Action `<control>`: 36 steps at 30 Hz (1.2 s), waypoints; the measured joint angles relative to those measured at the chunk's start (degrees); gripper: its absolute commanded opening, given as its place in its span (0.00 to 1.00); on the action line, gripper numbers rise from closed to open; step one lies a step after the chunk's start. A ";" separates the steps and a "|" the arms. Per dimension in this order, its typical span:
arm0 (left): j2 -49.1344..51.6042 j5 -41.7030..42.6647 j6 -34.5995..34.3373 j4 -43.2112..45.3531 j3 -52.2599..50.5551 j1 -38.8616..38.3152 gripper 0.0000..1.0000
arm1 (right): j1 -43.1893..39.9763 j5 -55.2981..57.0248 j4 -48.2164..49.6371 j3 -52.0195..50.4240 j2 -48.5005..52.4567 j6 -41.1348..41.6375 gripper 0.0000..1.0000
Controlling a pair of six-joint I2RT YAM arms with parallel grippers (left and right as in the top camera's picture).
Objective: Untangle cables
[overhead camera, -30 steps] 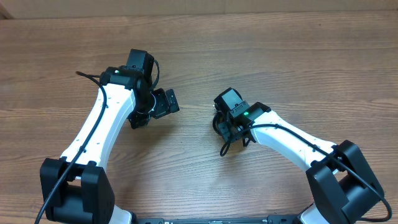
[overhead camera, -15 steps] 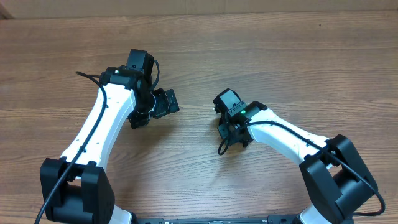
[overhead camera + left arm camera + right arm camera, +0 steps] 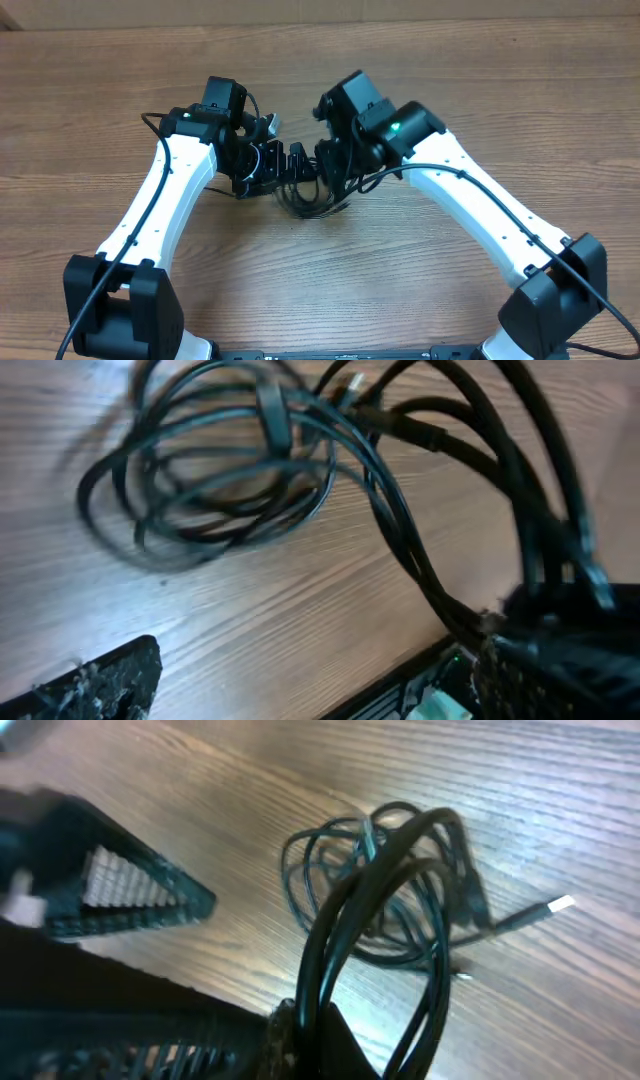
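The right gripper (image 3: 335, 160), now pinched shut on the cables (image 3: 310, 205), has carried the bundle just beside the wide-spread left gripper (image 3: 272, 165), likely readying a two-handed pull-apart.

Reaches in from 7 o'clock with left gripper (image 3: 280, 165) spread wide; comes in from 5 o'clock with right gripper (image 3: 330, 165) (fingers pinched tight on the cables (image 3: 322, 935)), wrists nearly meeting.

A brown wood-grain worktop (image 3: 400, 290) lies below a loose coil of thin black cables (image 3: 306, 206) near its middle, a silver plug end (image 3: 560, 904) hanging in the air, several strands rising off it.
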 measured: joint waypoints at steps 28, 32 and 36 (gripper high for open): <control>0.17 -7.45 -4.92 3.87 -0.02 0.09 1.00 | -15.28 -49.05 7.17 7.10 -15.96 7.30 0.04; 0.17 -8.94 -5.49 3.82 0.00 0.09 0.79 | -18.40 -56.41 11.78 7.13 -17.49 11.80 0.04; 0.17 -12.61 -7.80 3.17 0.02 0.09 0.52 | -21.51 -60.67 17.22 7.13 -17.55 15.72 0.04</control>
